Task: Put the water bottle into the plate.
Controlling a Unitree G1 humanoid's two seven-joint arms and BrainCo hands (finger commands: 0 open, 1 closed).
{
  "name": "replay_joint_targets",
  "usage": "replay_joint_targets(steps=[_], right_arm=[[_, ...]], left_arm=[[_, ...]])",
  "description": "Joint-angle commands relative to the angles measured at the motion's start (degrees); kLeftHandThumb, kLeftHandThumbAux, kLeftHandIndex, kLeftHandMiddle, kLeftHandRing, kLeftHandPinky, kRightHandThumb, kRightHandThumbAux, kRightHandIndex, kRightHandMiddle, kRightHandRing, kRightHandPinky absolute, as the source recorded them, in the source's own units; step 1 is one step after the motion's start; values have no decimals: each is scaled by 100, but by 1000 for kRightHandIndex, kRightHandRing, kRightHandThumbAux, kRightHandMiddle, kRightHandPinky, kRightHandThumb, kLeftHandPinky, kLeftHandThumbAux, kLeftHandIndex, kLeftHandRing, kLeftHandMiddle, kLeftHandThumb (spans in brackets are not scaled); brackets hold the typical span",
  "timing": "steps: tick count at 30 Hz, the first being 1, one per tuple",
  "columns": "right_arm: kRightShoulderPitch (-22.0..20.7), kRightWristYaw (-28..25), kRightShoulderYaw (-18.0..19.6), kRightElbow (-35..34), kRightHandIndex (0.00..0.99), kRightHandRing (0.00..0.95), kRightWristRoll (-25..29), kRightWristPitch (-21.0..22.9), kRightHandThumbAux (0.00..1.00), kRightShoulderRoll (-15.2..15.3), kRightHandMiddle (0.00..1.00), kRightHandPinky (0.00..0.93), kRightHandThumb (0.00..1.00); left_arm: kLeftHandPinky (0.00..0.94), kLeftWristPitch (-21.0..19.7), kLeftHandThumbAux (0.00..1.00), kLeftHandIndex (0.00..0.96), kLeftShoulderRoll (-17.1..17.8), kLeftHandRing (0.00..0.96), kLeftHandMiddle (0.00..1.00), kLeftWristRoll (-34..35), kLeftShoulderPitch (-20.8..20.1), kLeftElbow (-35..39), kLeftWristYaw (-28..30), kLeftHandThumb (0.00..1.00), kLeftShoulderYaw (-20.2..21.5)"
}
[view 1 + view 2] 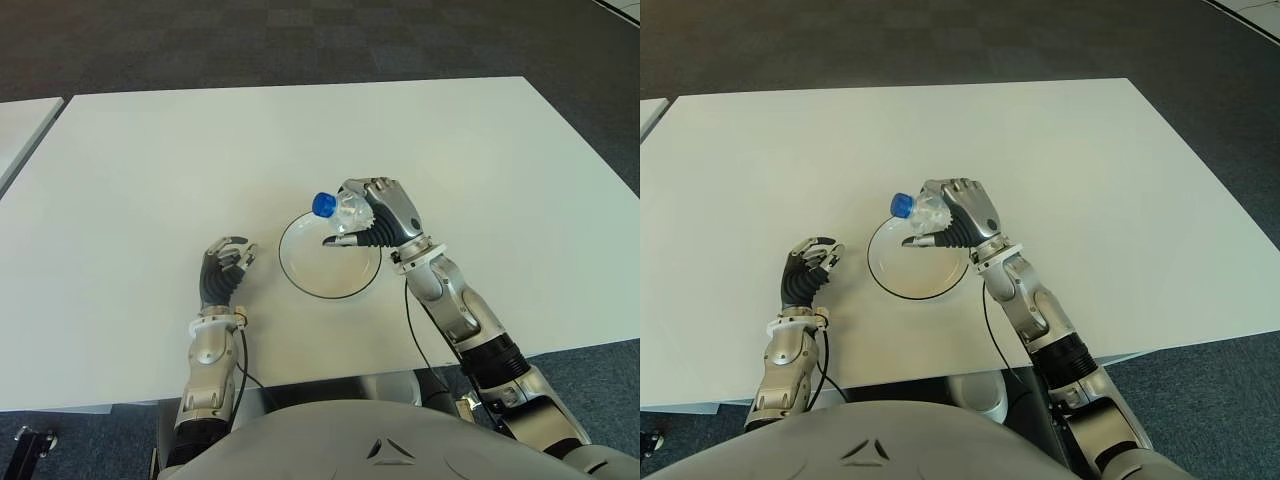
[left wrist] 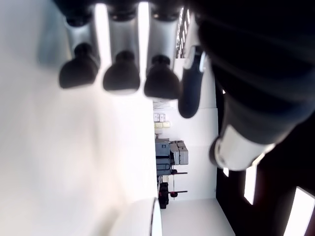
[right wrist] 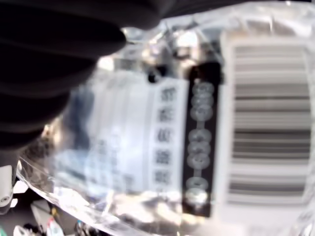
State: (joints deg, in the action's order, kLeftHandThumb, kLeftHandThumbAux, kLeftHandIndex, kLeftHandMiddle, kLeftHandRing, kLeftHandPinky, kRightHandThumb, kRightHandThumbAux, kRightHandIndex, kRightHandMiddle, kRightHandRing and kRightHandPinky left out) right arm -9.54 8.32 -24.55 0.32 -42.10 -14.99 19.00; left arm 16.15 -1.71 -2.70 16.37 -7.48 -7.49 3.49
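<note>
A clear, crumpled water bottle (image 1: 346,209) with a blue cap (image 1: 323,204) is held in my right hand (image 1: 375,215), whose fingers are shut around its body. The bottle lies tilted with the cap pointing left, hanging over the far rim of the plate (image 1: 300,275), a shallow white dish with a dark edge. In the right wrist view the bottle's label and barcode (image 3: 256,123) fill the picture. My left hand (image 1: 226,268) shows on the white table (image 1: 150,180) to the left of the plate, fingers relaxed and holding nothing.
The table's front edge (image 1: 100,405) runs close to my body. A second white table (image 1: 20,125) stands at the far left. Dark carpet (image 1: 300,40) lies beyond the far edge.
</note>
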Motion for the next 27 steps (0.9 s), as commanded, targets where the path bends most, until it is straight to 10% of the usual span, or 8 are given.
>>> replay_joint_targets(steps=[1,27], right_arm=[[-52,-302,-189,175,439,846,-120,28,723,-36,850,836,710],[-843,-832,-1053,1873,439,833,-983,142,724,-198,835,836,707]], left_arm=[[803,-45,720,437,-2,843,847,-14,11,-118,4,701,-1],[807,-141,721,436,-25,843,848,-6,70,2,15,701,3]])
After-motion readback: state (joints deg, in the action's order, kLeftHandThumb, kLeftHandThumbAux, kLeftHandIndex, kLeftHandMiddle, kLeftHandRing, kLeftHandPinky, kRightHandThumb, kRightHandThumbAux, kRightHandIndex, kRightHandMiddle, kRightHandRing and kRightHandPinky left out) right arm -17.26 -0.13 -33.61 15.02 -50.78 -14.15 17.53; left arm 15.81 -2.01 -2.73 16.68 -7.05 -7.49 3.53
